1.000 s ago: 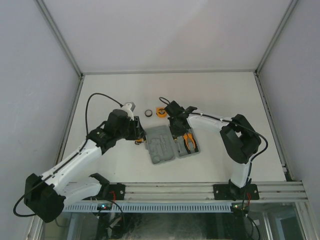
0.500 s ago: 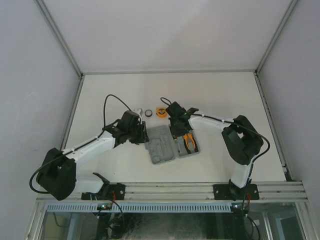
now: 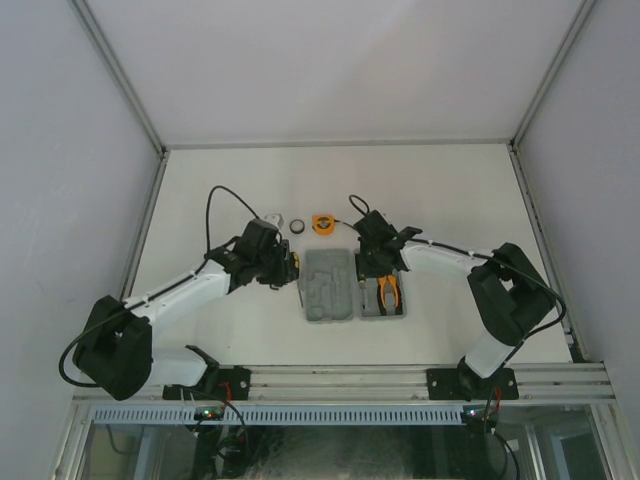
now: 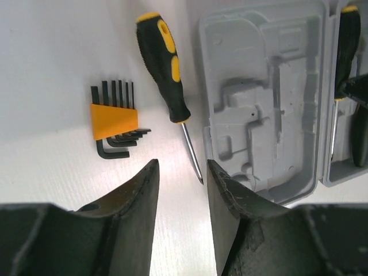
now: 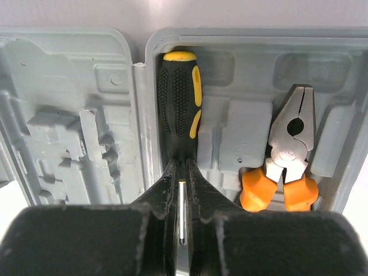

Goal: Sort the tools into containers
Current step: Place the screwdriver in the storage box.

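Observation:
The grey case (image 3: pixel 328 286) lies open, and its left half (image 4: pixel 270 98) has bare recesses. My right gripper (image 5: pixel 180 164) is shut on the shaft of a black-and-yellow screwdriver (image 5: pixel 179 98) lying in the right half, beside the orange-handled pliers (image 5: pixel 290 149). My left gripper (image 4: pixel 181 164) is open just above the table, with the tip of a second screwdriver (image 4: pixel 164 63) right in front of its fingertips. The orange hex-key set (image 4: pixel 114 119) lies to that screwdriver's left. Behind the case sit the orange tape measure (image 3: pixel 322 223) and the small black ring (image 3: pixel 297 226).
The white table (image 3: pixel 450 190) is fenced by metal rails and grey walls. Both arm bases stand on the rail at the near edge. My two arms reach in from left and right and flank the case.
The case has turned square to the table and shifted right along with my right gripper. My left arm stretched out toward the case a second ago and has since moved lower.

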`<control>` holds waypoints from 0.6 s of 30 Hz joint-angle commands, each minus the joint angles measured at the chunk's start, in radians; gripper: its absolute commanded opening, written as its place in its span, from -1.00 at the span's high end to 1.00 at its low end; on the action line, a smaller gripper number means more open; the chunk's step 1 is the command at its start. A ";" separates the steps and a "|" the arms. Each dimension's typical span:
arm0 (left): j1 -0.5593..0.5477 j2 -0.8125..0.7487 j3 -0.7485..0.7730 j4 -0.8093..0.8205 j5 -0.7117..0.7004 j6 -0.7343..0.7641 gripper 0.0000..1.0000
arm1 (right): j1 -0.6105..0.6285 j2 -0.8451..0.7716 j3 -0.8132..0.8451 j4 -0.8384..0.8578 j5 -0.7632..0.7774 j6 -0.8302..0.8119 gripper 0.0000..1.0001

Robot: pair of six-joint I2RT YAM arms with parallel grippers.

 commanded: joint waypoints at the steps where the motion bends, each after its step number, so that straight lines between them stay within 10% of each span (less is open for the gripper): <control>1: 0.028 0.005 0.095 -0.015 -0.052 -0.013 0.12 | -0.007 0.032 -0.090 -0.224 0.055 -0.007 1.00; 18: 0.070 0.271 0.348 -0.134 -0.149 0.017 0.05 | -0.029 -0.357 -0.064 -0.074 -0.054 -0.107 0.59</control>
